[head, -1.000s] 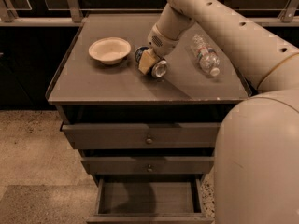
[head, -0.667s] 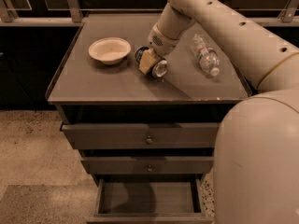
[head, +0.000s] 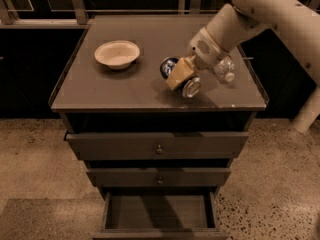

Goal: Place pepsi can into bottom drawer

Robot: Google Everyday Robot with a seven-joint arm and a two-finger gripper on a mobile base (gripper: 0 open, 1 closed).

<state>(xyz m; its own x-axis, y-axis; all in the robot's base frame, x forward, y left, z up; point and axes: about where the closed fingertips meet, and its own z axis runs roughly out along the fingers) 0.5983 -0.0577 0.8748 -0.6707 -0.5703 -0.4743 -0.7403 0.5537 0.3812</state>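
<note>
The pepsi can (head: pixel 170 67), blue with silver ends, lies tilted on its side in my gripper (head: pixel 179 76), just above the cabinet top (head: pixel 100 91) near its front middle. The gripper's tan fingers (head: pixel 176 74) are shut around the can's body; its silver end (head: pixel 191 88) points toward the front right. The arm reaches in from the upper right. The bottom drawer (head: pixel 159 229) is pulled open below, a shallow box with nothing in it.
A pale bowl (head: pixel 117 53) sits on the left of the cabinet top. A clear plastic bottle (head: pixel 225 69) lies behind the gripper at the right, partly hidden by the arm. The two upper drawers (head: pixel 158 145) with round knobs are nearly closed.
The gripper has carried the can to the right and toward the front edge of the top. The robot's body has left the lower right of the view.
</note>
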